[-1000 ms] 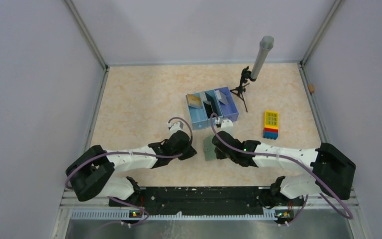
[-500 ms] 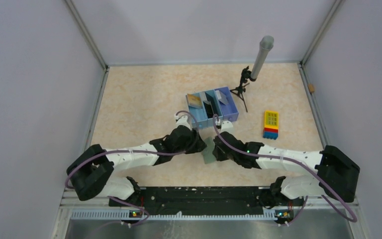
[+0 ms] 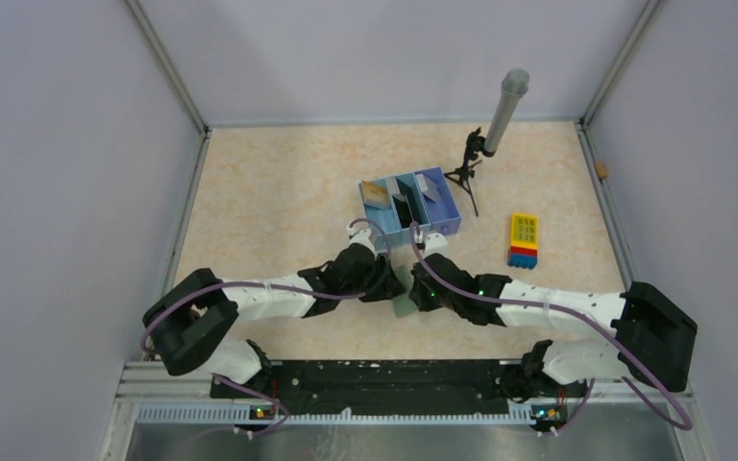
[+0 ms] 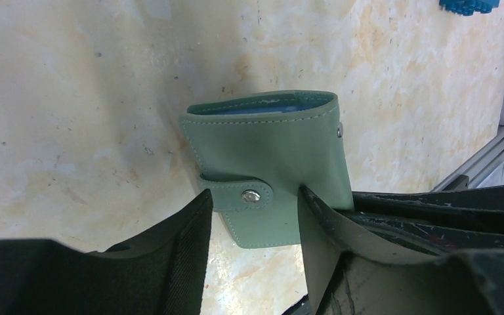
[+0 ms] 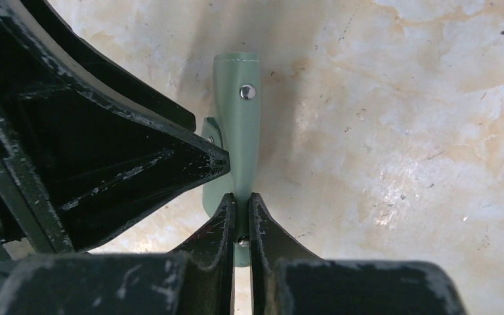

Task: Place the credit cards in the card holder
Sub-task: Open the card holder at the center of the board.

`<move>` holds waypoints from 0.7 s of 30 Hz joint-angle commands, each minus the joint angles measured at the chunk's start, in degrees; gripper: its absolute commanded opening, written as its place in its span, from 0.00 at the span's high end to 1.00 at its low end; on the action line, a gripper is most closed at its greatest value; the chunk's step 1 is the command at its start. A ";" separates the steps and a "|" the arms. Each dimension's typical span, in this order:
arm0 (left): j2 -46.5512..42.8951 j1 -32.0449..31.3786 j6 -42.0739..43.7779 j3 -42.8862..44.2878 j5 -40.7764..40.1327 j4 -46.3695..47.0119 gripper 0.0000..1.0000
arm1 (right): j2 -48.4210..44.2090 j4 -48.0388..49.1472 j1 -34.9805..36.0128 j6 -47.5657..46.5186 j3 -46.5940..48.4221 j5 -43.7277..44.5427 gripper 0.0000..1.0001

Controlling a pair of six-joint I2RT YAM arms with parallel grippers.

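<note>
Spreading across the frame, the pale surface (image 3: 279,192) is seen. At its lower middle, the closed green card holder (image 4: 269,157) is pinched tight by the right hand (image 5: 241,199). The left hand (image 4: 254,197) is held open around its strap.

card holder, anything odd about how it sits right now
The grey-green leather card holder is not lying flat: the right gripper pinches it on edge, snap strap fastened, with the left gripper open around it.

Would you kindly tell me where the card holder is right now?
In the top view the card holder is mid-table, just arm-side of the blue tray, pinched by the right gripper, the open left gripper straddling it.
</note>
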 commanded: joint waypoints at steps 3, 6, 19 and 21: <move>2.86 -0.37 -1.31 1.71 0.76 -0.03 0.51 | -2.04 2.40 0.75 -2.18 1.68 -1.73 1.00; 3.49 -0.72 -1.07 2.89 -1.11 -2.45 0.53 | -2.06 2.51 0.89 -2.71 1.85 -2.01 1.00; 4.26 -2.42 0.78 6.73 -11.18 -10.73 0.57 | -1.09 2.45 1.36 -4.18 2.31 -2.61 1.00; 4.52 -2.95 1.19 7.83 -12.27 -13.06 0.58 | -1.08 2.31 1.47 -4.17 2.31 -2.31 1.00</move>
